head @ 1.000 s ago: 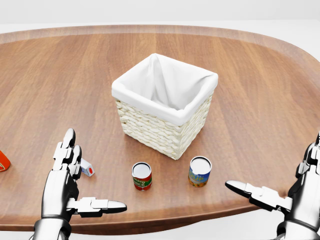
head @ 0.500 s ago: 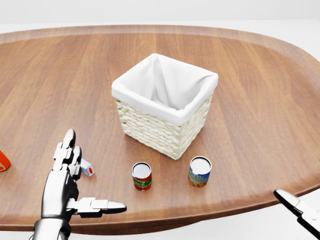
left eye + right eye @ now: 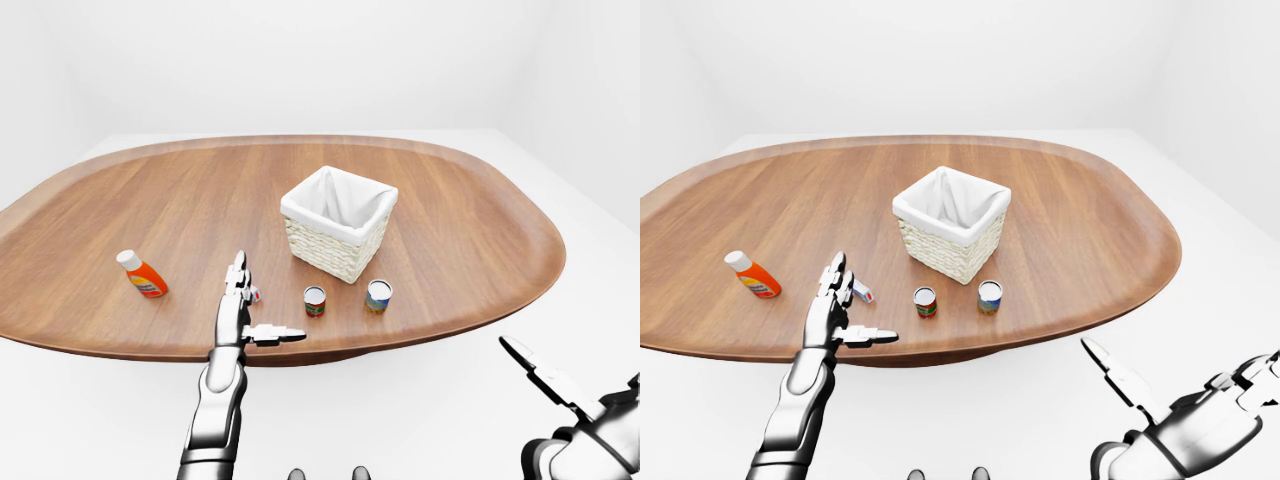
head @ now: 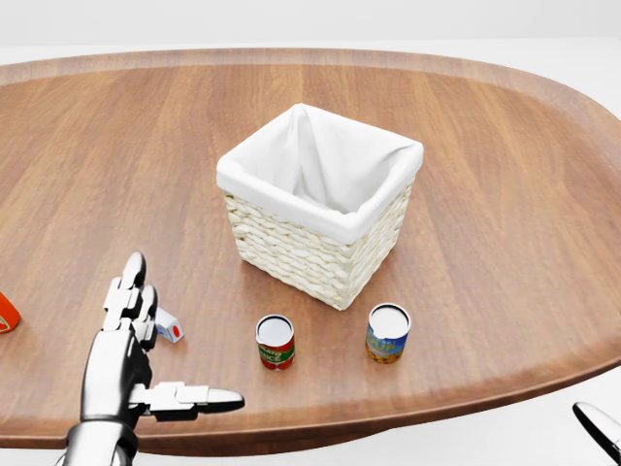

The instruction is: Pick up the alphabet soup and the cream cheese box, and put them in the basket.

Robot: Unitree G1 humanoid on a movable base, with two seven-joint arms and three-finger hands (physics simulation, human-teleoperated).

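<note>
While the left hand (image 4: 131,364) hovered with fingers spread over the near edge of the oval wooden worktop (image 4: 505,194), the small cream cheese box (image 4: 169,327) lay just beside its fingertips. The alphabet soup (image 4: 388,333) stood upright below the lined wicker basket (image 4: 320,199), near a red-labelled can (image 4: 275,342), both apart from the basket. The right hand (image 3: 1200,410) hung off the worktop, fingers splayed and empty; an orange bottle (image 3: 142,275) lay far left.

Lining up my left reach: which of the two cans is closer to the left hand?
The red can. It stands left of the blue-and-yellow can in the head view, nearer the open left hand.
</note>
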